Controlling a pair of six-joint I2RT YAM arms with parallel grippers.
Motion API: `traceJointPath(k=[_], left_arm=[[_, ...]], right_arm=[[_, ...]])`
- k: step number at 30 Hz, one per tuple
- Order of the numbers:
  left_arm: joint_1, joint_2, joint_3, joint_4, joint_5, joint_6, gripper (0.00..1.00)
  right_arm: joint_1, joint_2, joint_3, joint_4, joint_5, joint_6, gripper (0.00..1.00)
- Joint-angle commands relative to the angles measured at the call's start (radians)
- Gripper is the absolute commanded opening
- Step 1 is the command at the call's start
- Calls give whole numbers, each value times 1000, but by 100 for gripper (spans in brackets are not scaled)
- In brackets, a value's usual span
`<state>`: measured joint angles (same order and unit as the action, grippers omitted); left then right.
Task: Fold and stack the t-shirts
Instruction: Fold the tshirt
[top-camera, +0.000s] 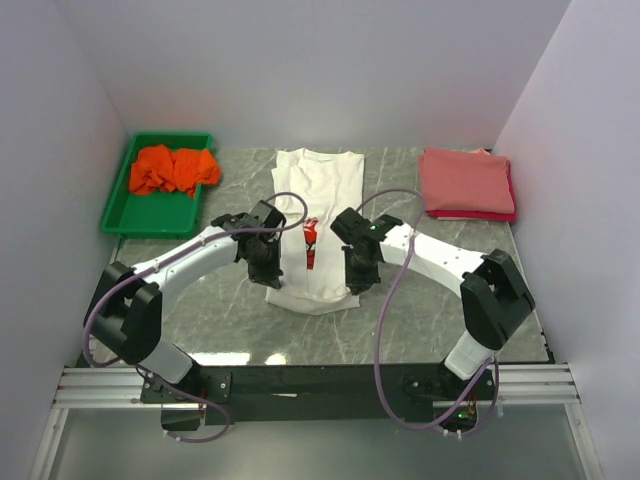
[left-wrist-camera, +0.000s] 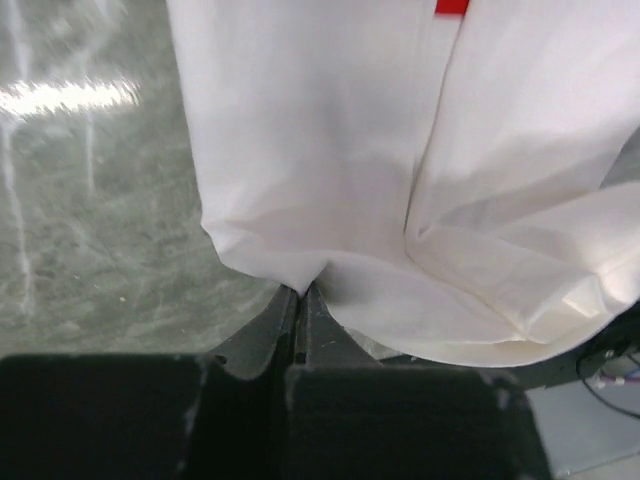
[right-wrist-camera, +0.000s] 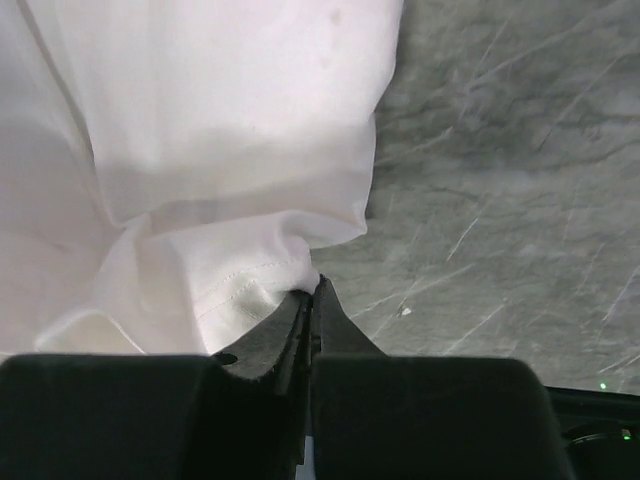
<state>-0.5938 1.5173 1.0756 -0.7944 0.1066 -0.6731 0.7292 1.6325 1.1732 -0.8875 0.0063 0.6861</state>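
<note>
A white t-shirt (top-camera: 318, 195) with a red chest print lies lengthwise in the middle of the table, its sides folded in. My left gripper (top-camera: 266, 272) is shut on its near left hem corner, seen in the left wrist view (left-wrist-camera: 302, 290) with white cloth (left-wrist-camera: 330, 160) pinched at the tips. My right gripper (top-camera: 360, 276) is shut on the near right hem corner, seen in the right wrist view (right-wrist-camera: 312, 288) with cloth (right-wrist-camera: 200, 150) bunched at the tips. An orange t-shirt (top-camera: 175, 168) lies crumpled in the green tray. Folded salmon-pink (top-camera: 466, 180) and red shirts are stacked at the back right.
The green plastic tray (top-camera: 120, 212) stands at the back left. White walls close in the table on three sides. The table is grey marble (top-camera: 220, 320). A black rail runs along the near edge.
</note>
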Motion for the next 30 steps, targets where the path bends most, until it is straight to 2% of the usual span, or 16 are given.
traceJointPath(k=[1,10,16,23,30], left_arm=[[12,32,95,8,-83,17,0],[77,152,204,67,-104,26,0],[167,245,306,101,-99,43,0],[268,380,441,158,44,81,0],[338,480,489,187,160,110,0]], right_arm=[[-36,27,74,-13,34,-39,0],[-109,147,229,-14,44,-94,0],[-162,253,376,-48,55,-126,0],[-226,348,514,-94,67,-151,0],[-269,431,609,-129,52,-168,0]])
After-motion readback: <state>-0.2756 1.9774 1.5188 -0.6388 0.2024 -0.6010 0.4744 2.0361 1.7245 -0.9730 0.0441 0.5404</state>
